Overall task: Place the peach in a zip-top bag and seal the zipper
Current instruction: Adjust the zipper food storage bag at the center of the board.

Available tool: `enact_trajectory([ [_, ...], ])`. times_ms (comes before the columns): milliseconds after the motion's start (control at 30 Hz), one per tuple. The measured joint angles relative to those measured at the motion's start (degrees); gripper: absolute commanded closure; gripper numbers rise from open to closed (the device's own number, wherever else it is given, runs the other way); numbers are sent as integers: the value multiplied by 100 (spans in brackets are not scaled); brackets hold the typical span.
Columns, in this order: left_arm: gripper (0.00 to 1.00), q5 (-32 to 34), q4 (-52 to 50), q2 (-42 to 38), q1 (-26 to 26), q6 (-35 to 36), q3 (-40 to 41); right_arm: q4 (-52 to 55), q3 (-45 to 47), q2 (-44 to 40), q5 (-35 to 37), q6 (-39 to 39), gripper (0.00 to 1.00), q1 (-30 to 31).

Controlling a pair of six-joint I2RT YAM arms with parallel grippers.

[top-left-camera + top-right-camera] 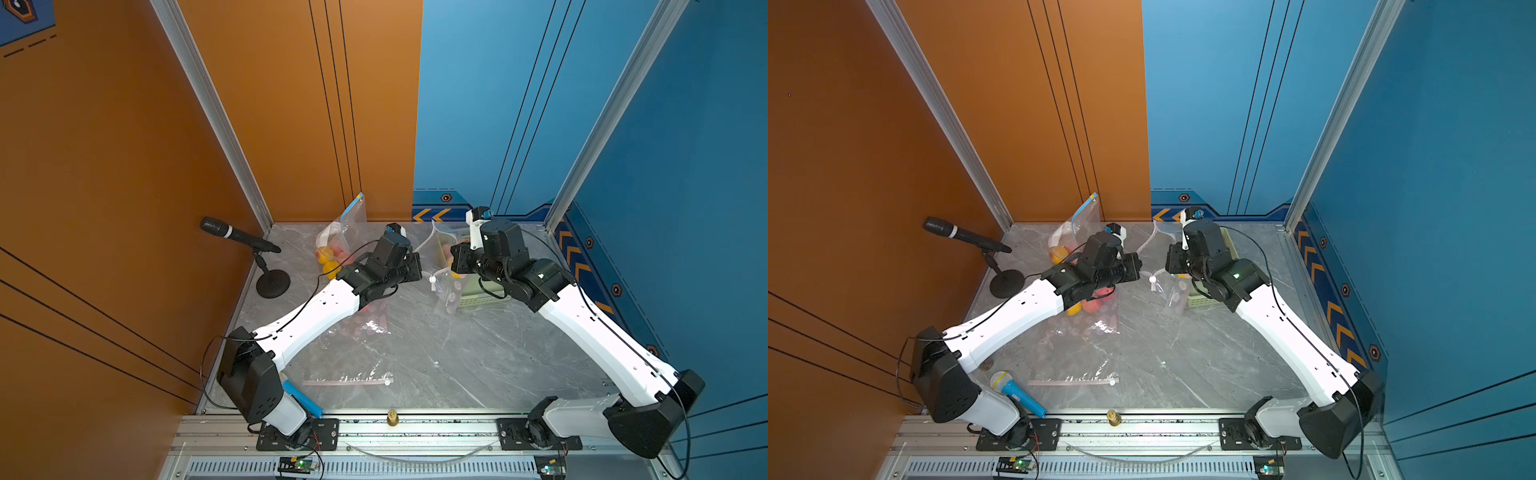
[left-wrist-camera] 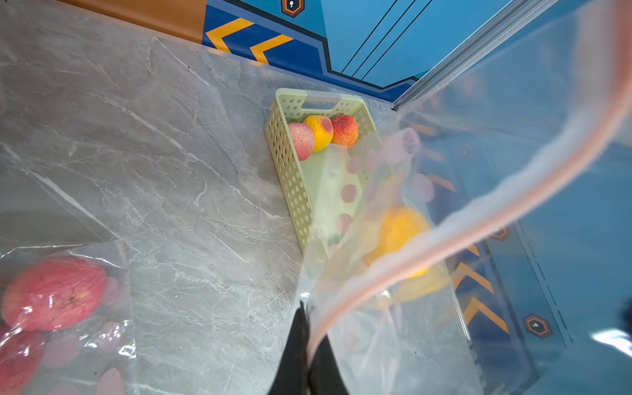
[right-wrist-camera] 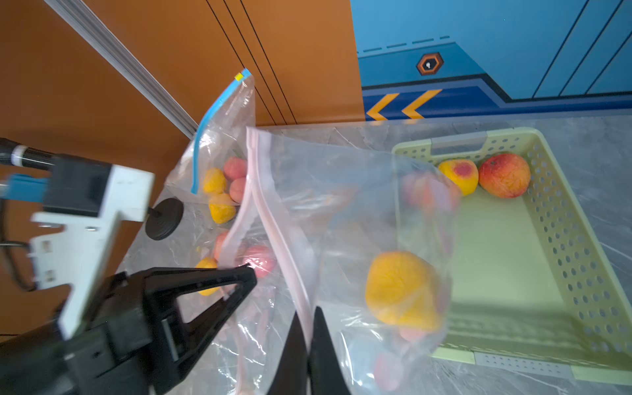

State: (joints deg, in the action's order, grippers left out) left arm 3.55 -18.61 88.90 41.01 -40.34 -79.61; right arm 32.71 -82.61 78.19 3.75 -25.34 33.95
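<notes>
A clear zip-top bag (image 3: 342, 205) with a pink zipper strip (image 2: 513, 191) hangs between both arms, next to the green basket (image 3: 547, 219). A yellow-orange peach (image 3: 402, 289) sits inside it, and it shows blurred through the plastic as the peach (image 2: 400, 236) in the left wrist view. My right gripper (image 3: 309, 318) is shut on the pink zipper rim. My left gripper (image 2: 304, 307) is shut on the rim further along, and the bag mouth gapes between the two grips. In both top views the bag (image 1: 446, 291) (image 1: 1169, 291) shows between the wrists.
Three peaches (image 2: 321, 131) lie in the basket (image 2: 290, 171). A blue-zippered bag of peaches (image 1: 345, 232) leans at the back wall. Another bag of peaches (image 1: 370, 320) lies under the left arm, its zipper near the front. A microphone stand (image 1: 272, 284) is at the left.
</notes>
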Motion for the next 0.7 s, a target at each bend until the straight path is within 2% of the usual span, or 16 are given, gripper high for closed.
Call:
enact_trajectory([
  [100, 100, 214, -59, -122, 120, 92, -72, 81, 20, 267, -4, 0, 100, -37],
  [267, 100, 1082, -177, -809, 417, 415, -72, 131, 46, 345, -4, 0, 100, -142],
  [400, 100, 1239, -168, -990, 374, 457, -175, 116, 50, 348, -254, -22, 99, -297],
  [500, 100, 1233, -177, -782, 284, 452, -153, 33, 52, 356, -540, -44, 80, -323],
  [600, 100, 1169, -184, -590, 144, 428, -7, -96, 50, 411, -929, -50, 54, -385],
  [700, 100, 1078, -195, -439, -46, 385, 87, -192, 50, 483, -1390, -26, 44, -551],
])
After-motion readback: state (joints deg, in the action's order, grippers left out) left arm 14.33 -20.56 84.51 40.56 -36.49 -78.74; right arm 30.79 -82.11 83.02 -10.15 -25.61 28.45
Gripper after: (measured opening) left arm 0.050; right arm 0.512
